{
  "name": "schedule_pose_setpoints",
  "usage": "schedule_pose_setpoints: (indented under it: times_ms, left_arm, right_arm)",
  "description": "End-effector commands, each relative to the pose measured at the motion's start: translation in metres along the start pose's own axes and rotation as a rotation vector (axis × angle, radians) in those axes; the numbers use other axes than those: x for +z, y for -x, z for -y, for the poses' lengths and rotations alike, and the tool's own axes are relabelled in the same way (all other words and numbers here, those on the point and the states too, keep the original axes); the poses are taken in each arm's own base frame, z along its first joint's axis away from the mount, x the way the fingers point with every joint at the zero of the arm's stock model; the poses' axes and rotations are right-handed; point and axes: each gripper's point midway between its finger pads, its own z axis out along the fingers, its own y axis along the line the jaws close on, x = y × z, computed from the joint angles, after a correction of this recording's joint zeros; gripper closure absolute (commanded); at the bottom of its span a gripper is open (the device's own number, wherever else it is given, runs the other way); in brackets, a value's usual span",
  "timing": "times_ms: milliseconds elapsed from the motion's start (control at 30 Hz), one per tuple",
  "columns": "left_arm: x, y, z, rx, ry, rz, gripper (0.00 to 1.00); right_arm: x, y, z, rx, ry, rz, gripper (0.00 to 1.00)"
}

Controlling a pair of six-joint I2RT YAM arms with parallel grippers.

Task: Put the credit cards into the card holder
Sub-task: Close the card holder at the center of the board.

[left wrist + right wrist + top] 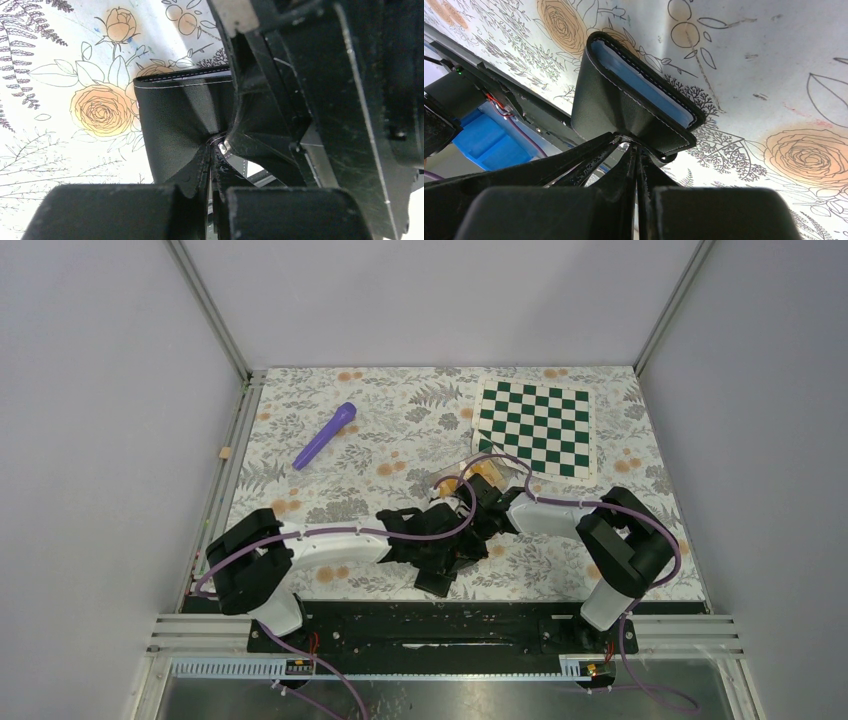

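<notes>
My left fingers (pixel 192 197) are pressed almost together, with only a thin fold of black leather between their tips: they pinch one wall of the card holder (pixel 175 110), and the soft, matte skin puckers into creases that fan out from the pinch. My right fingers (pixel 621 172) are closed just as tightly on the same wall, which gathers into a pleat at the tips. Beside the two grips the card holder's mouth gapes a little, a rounded slot edged with white stitching, and the smooth pale blue lining shows inside it. The card holder sits low in the middle of the tabletop (pixel 400 420), close in front of my two bases, over a cloth printed with fine grey ferns and orange roses. Farther back, the credit cards (pixel 484 469) show as small orange-yellow flats in a clear plastic box (pixel 462 472), just beside the near corner of the green-and-white chequered mat (pixel 534 428). Well apart on the left lies a slim purple pen-shaped thing (pixel 326 435), set at a slant.
</notes>
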Motion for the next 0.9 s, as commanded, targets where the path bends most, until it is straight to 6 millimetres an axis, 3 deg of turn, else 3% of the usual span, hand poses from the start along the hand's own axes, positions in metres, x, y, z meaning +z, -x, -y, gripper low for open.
schedule_pose_setpoints:
  times_ms: [0,267,433,533,600,700,767,867]
  left_arm:
    - [0.026,-0.022,-0.009,0.020,0.034,-0.048,1.00]
    - [0.045,-0.032,-0.011,0.044,0.042,-0.091,1.00]
    - [0.038,-0.028,-0.009,0.054,0.036,-0.063,1.00]
    - [0.012,-0.007,0.002,0.043,-0.015,0.032,1.00]
    - [-0.022,0.018,0.016,0.025,-0.084,0.140,0.91]
    - [-0.071,0.050,0.028,-0.029,-0.169,0.280,0.69]
    - [-0.100,0.068,0.030,-0.083,-0.240,0.358,0.56]
    - [-0.129,0.085,0.022,-0.190,-0.373,0.416,0.44]
  right_arm:
    - [0.015,-0.009,0.027,0.029,-0.113,-0.031,1.00]
    - [0.021,-0.015,0.035,0.041,-0.151,-0.052,1.00]
    - [0.017,-0.014,0.030,0.016,-0.143,-0.043,1.00]
    - [0.002,-0.009,0.014,-0.027,-0.094,0.004,1.00]
    - [-0.012,-0.005,0.002,-0.058,-0.056,0.053,1.00]
    - [-0.037,0.003,-0.017,-0.106,-0.008,0.153,1.00]
    - [-0.053,0.009,-0.025,-0.126,0.007,0.214,0.93]
    - [-0.076,0.018,-0.032,-0.147,0.024,0.293,0.71]
